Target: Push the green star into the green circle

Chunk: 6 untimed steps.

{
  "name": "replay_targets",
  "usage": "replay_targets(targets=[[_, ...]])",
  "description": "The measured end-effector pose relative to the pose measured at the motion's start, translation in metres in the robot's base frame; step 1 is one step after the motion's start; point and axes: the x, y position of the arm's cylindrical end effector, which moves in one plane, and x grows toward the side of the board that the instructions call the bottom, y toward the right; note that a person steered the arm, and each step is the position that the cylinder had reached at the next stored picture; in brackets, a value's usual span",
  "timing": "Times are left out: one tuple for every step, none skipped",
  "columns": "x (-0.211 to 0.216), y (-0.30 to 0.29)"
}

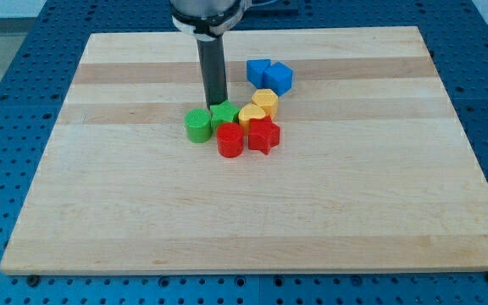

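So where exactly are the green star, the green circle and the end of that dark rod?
green star [224, 114]: camera view, on its top face.
green circle [197, 124]: camera view, on its round top, left of the star.
my tip [217, 103]: camera view, the rod's lower end, at the star's upper edge.

The wooden board [252, 212] lies on a perforated table [15, 102], and all blocks sit clustered slightly far of the board's centre. The green circle [197, 125] is leftmost, with the green star [224, 114] touching its right side and my tip [217, 105] at the star's far edge; the red cylinder [230, 140] lies near of the star, the red star [263, 135] just right of that cylinder. Two yellow blocks [258, 108] sit right of the green star, and two blue blocks [269, 75] lie farther back, apart from the rest.
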Motion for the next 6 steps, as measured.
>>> replay_targets(targets=[[0.004,0.000],[0.004,0.000],[0.004,0.002],[0.002,0.004],[0.001,0.013],[-0.001,0.034]])
